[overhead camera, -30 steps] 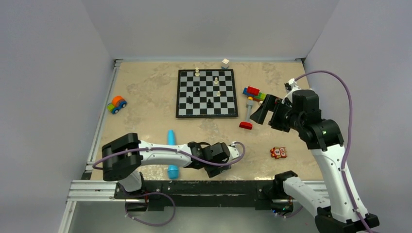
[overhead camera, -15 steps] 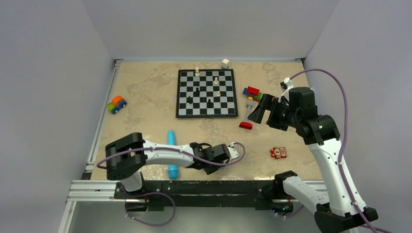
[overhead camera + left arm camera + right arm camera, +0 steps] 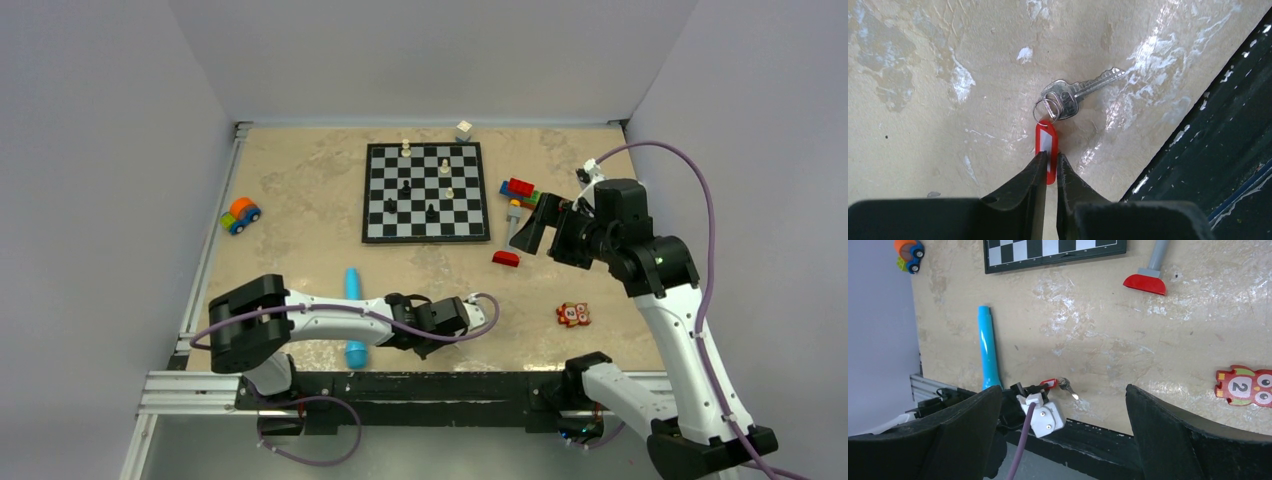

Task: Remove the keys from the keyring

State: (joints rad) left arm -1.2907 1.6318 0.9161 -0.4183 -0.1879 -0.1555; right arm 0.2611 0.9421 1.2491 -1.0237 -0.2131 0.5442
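Red oblong plastic key tag point(image 3: 1046, 142) | my left pincer point(image 3: 1050, 159) narrow, pinching its end as anchor | small silver metal key point(image 3: 1075, 92) clear on thin ring point(image 3: 1044, 108) | my right pincer point(image 3: 1063, 390) wide, aloft

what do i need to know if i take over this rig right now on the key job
left gripper: closed down on the near end of the red tag, low at the near edge of the table.
right gripper: wide open, empty, raised over the table's right side.
Things: red tag, ring and one silver key lie flat together.
Done: tag pinched, nothing more; the key is on the ring.
To do: bring the right gripper to the key and work it off the ring.
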